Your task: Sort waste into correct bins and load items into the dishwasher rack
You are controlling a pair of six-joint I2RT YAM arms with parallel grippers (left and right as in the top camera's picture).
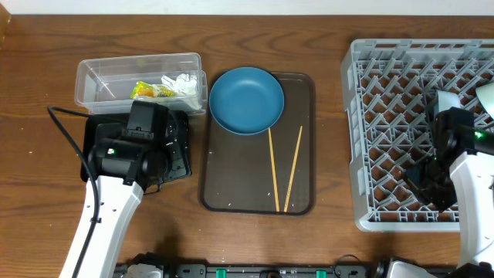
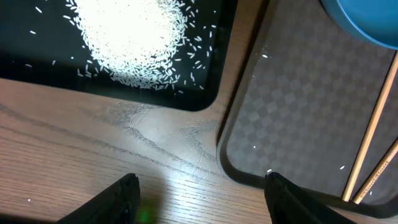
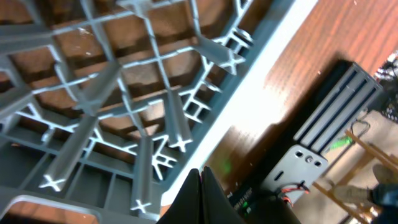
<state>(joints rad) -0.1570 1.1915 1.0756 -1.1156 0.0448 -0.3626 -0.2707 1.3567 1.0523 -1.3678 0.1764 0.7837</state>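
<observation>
The clear tub (image 1: 100,81) at the back left holds the yellow-green wrapper (image 1: 145,90) and the white tissue (image 1: 180,83). The black tray (image 2: 37,68) lies under my left arm and holds the heap of rice (image 2: 127,34). My left gripper (image 2: 199,199) is open and empty over bare table between the black tray and the brown tray. The blue dish (image 1: 246,100) and two chopsticks (image 1: 283,168) lie on the brown tray. My right gripper (image 3: 200,193) is shut and empty above the grey rack (image 1: 386,154) near its front edge.
The brown serving tray (image 1: 231,185) sits mid-table; its corner shows in the left wrist view (image 2: 280,143). Two pale items (image 1: 446,102) stand in the rack, partly hidden by my right arm. The rack's upright pegs (image 3: 124,106) lie just below the right fingers.
</observation>
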